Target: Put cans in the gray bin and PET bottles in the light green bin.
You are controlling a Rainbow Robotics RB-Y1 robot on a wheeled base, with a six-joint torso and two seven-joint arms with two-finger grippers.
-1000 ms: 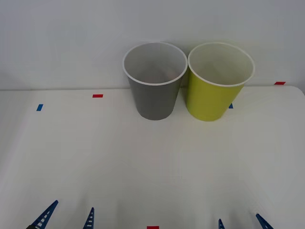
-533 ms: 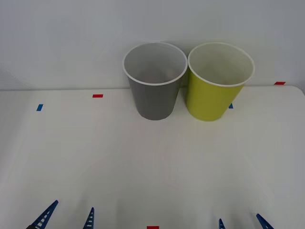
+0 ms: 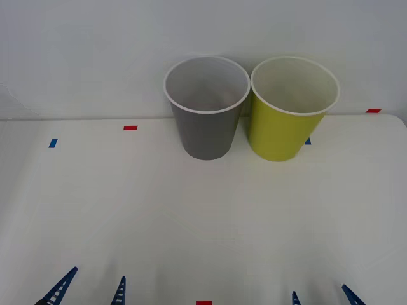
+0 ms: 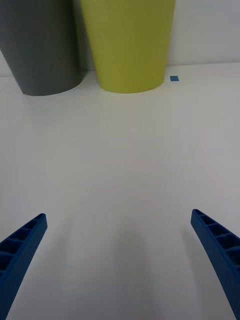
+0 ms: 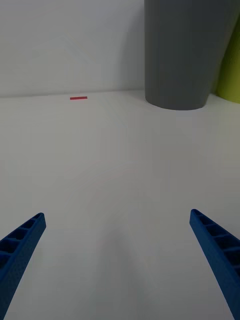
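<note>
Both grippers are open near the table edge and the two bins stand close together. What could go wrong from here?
1. The gray bin and light green bin nearly touch, so a drop near the shared rims might land in the wrong one.
2. Both are tall and tapered; a bump from the left gripper or right gripper could tip one.

Gray bin [image 5: 187,52] top cut off in wrist views; light green bin [image 4: 127,42] likewise; bin bottoms visible.
</note>
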